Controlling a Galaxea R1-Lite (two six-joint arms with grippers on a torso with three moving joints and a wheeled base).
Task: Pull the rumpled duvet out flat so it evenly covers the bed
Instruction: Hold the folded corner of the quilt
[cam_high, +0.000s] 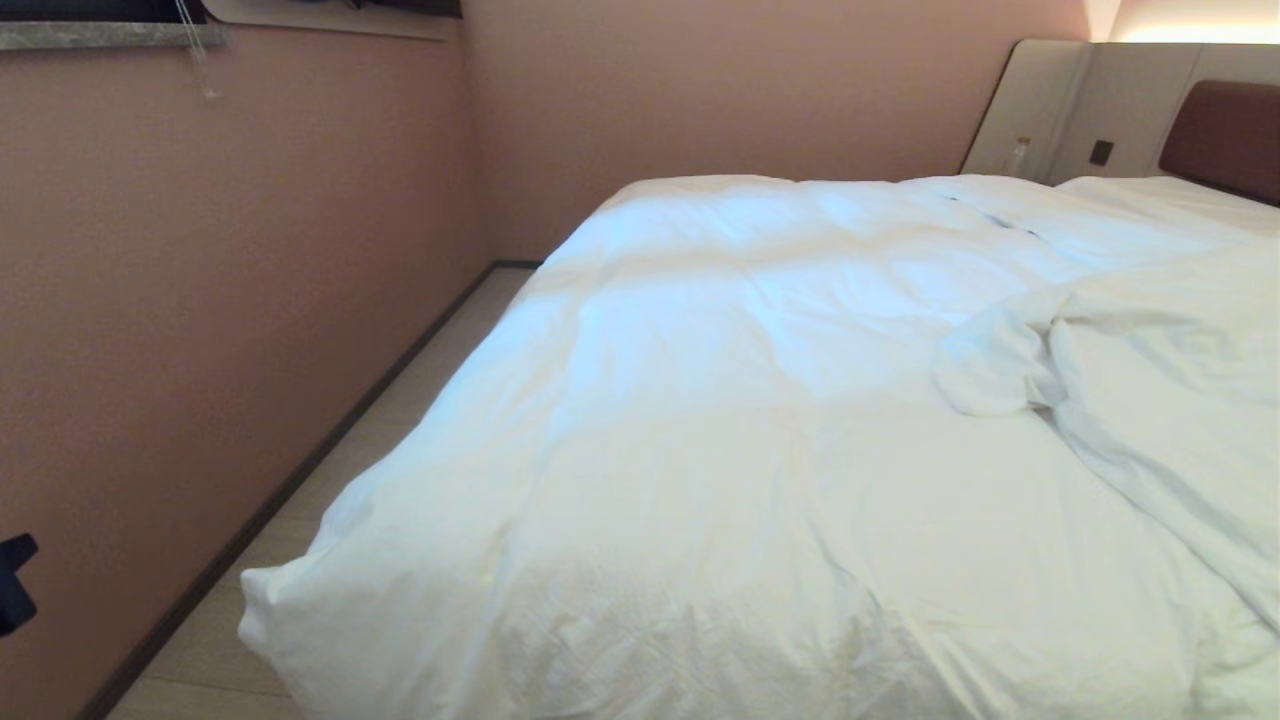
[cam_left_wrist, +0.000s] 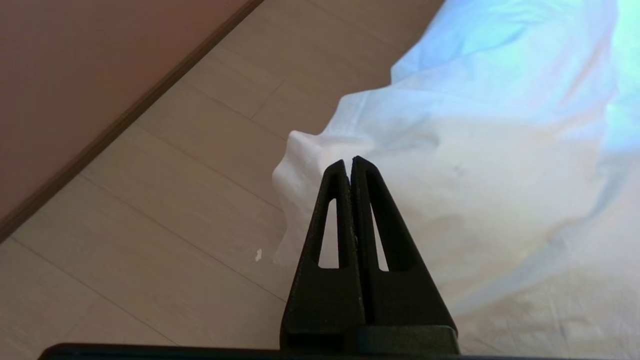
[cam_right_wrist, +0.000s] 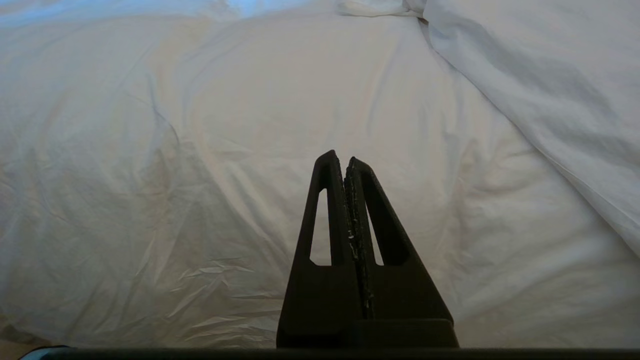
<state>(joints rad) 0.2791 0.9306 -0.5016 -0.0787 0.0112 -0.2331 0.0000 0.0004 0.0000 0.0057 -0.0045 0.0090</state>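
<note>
Duvet (cam_high: 760, 400) covers most of the bed, with a bunched fold at your right. Your left gripper (cam_left_wrist: 350, 161), fingers pressed together and empty, points at its near-left corner (cam_left_wrist: 300, 150) overhanging the floor (cam_left_wrist: 175, 200); right gripper (cam_right_wrist: 340, 156), closed and empty, hangs over the near spread.

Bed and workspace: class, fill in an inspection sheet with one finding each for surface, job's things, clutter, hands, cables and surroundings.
Surface: bed, almost wholly hidden under bedding; brown headboard shows at the far right.
Job's things: duvet lies broad over the bed, but a rumpled fold is heaped on the right side; its near left corner hangs out over the floor.
Clutter: small clear bottle by the headboard panels.
Hands: left hand shut and empty, next to the hanging corner; right hand shut and empty, above the duvet.
Cables: nothing seen.
Surroundings: pink walls, pale plank floor, dark skirting.
</note>
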